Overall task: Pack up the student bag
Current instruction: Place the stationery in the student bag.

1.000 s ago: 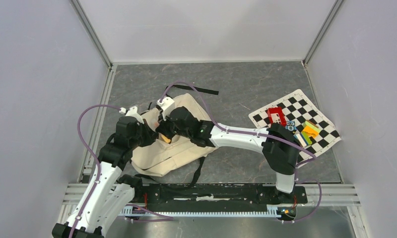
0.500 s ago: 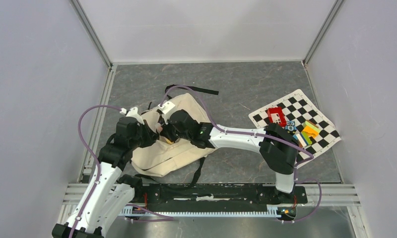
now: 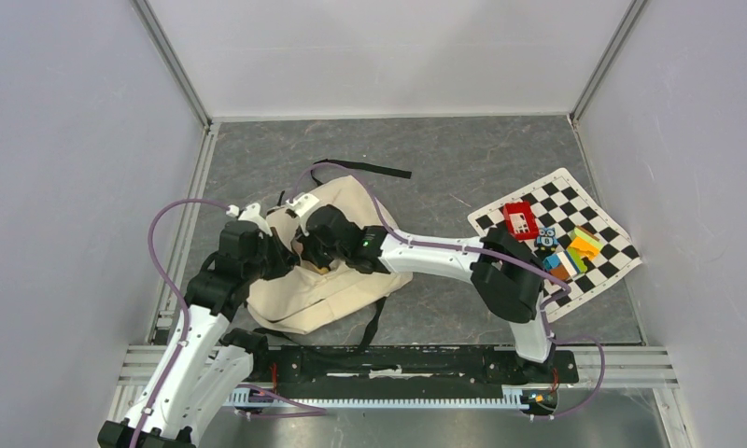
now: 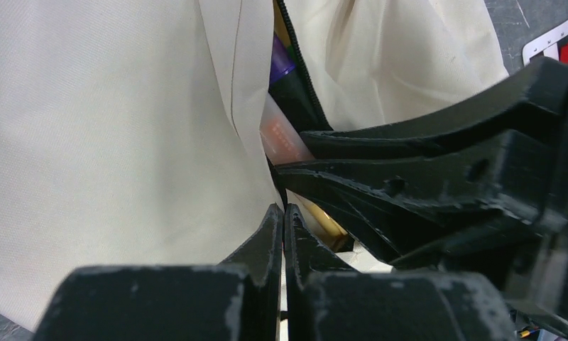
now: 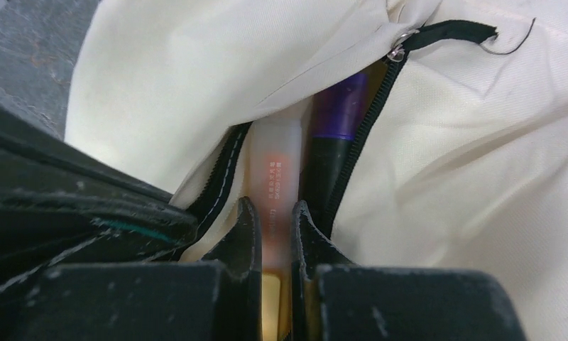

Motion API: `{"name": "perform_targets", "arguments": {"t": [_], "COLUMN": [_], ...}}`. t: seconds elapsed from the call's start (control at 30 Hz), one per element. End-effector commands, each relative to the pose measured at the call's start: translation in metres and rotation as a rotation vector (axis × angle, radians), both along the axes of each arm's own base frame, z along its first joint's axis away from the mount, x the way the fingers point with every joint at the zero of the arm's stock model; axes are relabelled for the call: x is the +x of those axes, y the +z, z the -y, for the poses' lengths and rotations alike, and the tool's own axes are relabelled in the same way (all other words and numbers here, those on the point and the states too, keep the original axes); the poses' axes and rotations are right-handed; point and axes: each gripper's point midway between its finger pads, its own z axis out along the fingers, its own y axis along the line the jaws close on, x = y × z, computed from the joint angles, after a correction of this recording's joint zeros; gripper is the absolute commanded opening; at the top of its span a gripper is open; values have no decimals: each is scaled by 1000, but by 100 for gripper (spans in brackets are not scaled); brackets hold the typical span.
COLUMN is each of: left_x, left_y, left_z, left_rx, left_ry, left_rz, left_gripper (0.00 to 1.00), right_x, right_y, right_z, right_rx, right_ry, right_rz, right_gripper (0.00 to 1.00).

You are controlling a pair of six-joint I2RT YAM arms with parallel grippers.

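Now the right pincer [image 5: 270,213], clamped on a slim pale-pink item [image 5: 272,167], is pushing deeper into the bag [image 3: 293,301], left of centre, advancing the packing; the shut left pincer [image 4: 281,220] is pinching its rim.

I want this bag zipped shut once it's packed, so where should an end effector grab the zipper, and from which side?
Likely the black fabric tab on the metal slider, at the end of the student bag's open mouth. It lies flat on the cream fabric, pointing away from the opening, so come at its free end and pinch across its faces; the slider looks too small.
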Motion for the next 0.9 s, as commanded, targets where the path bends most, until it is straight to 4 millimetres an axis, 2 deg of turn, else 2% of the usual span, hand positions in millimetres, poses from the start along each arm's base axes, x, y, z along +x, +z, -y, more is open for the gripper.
{"name": "perform_targets", "arguments": {"t": [0.0, 0.2, 0.3, 0.43, 0.63, 0.73, 0.87], "left_x": [20, 20, 20, 20, 20, 20, 21], "left_y": [29, 27, 28, 28, 27, 27, 28], "left_z": [-9, -9, -9, -9, -9, -9, -9], "left_rx": [31, 32, 32, 34, 35, 34, 33], "left_ry": [31, 30, 30, 32, 32, 30, 30], "left_rz": [136, 132, 133, 134, 132, 131, 133], "left_gripper": [2, 2, 2, 2, 2, 2, 2], "right_x": [-20, 4, 24, 46, 68, 68, 63], "right_y": [-66, -75, -70, -62, -39, -32, -21], "right_z": [36, 71, 90, 110, 121, 110, 93], "right_rx": [-267, -404, -461, -450, -423, -387, -321], "right_ry": [7, -167, -274, -386, -491, -459, -381], "right_rz": [-122, -39, 26, 33, 107, 101, 76], "right_gripper": [0, 0, 0, 0, 1, 10, 35]}}
